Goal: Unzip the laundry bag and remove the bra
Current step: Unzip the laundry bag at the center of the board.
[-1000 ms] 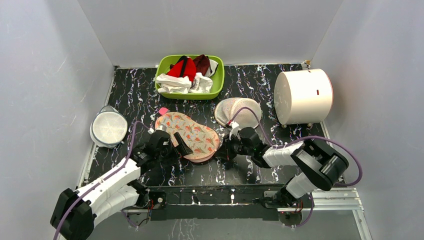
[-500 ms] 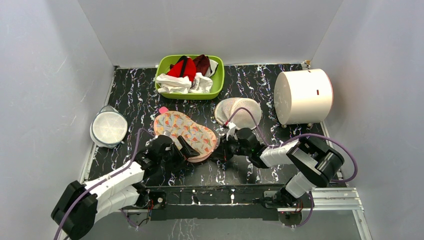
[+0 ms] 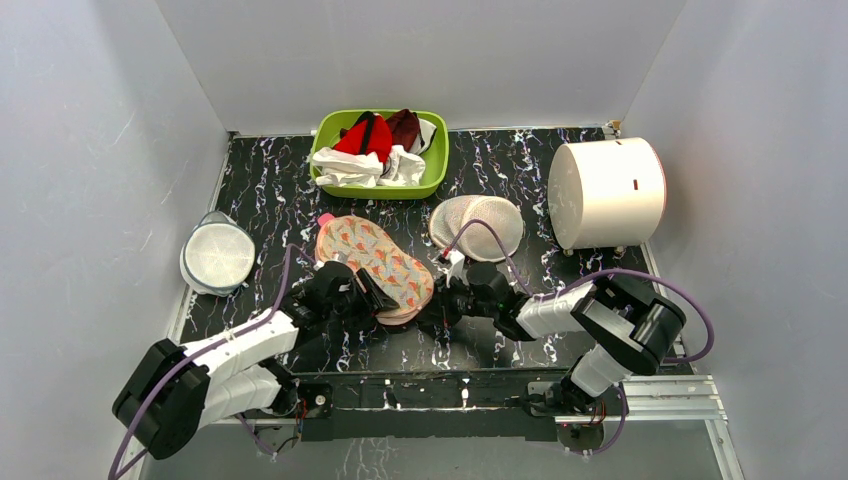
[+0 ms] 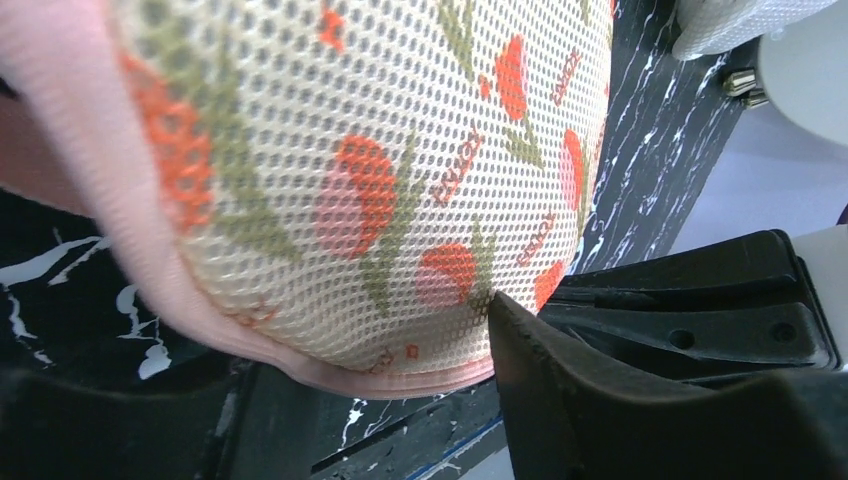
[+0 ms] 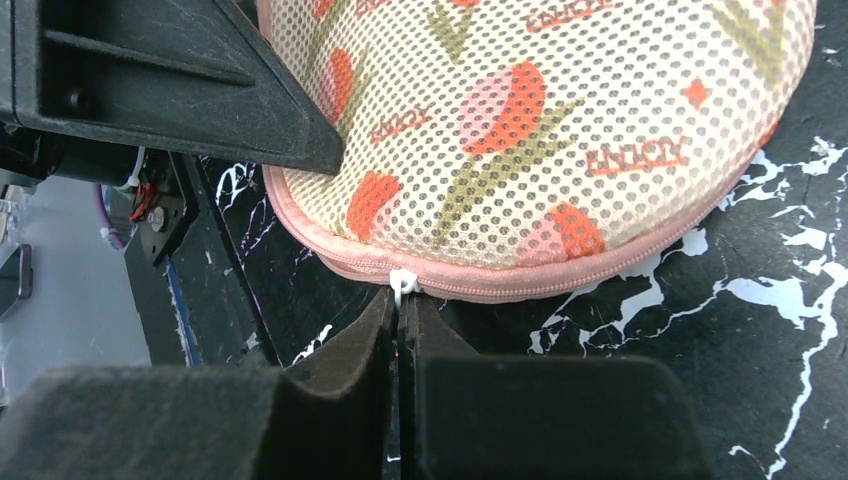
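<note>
While the laundry bag (image 3: 375, 262) lies flat on the dark marbled surface (image 3: 270, 190), we record both arms working at its near end. The left arm (image 3: 250, 340) reaches the bag's near-left edge, and the right arm (image 3: 560, 310) reaches its near-right edge.

From the right wrist camera, we see the right jaws closed on the small white zipper pull (image 5: 403, 285). The pull sits on the pink zipper edging (image 5: 520, 290) at the bag's rim. The two fingers (image 5: 300, 400) meet with only a thin seam between them. The edging on either side of the pull looks zipped.

From the left wrist camera, we see the left jaws standing apart around the bag's rounded end. One finger (image 4: 600, 400) touches the printed mesh fabric; the other is a dark blur below the rim. We cannot tell whether these jaws press on the bag or merely bracket it.

We cannot see the bra in any view.

Beyond the bag's far end sits a green basin (image 3: 420, 190) holding red and white clothes. A white mesh dome (image 3: 480, 225) lies just beside the bag's right side, with a white drum (image 3: 605, 192) further right. A round grey container (image 3: 217, 257) rests well apart from the bag's left side
</note>
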